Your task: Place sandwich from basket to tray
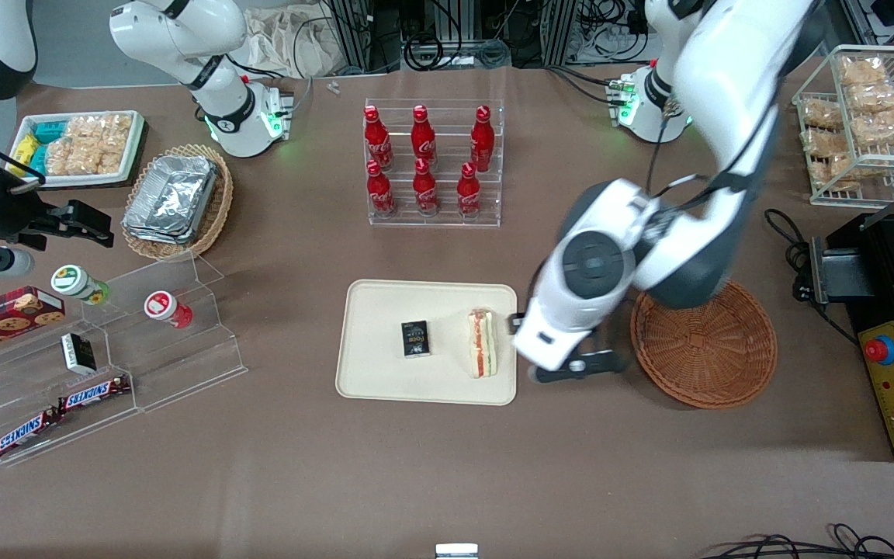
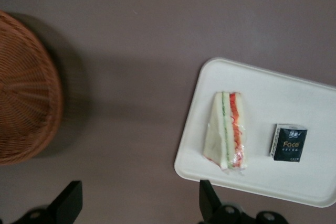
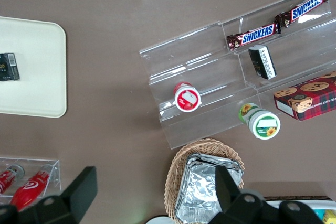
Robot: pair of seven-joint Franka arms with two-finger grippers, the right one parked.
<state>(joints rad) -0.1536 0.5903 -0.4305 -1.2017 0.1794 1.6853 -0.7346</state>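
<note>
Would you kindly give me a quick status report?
Gripper open, empty, between tray and basket. Sandwich on tray beside black box. Basket empty. Nothing in the way.

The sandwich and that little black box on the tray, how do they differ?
The sandwich is a pale wedge showing red and green filling; the black box is dark, flat and rectangular, with printed lettering. The sandwich is larger. Both lie on the cream tray, apart. The open gripper hovers between tray and basket.
</note>
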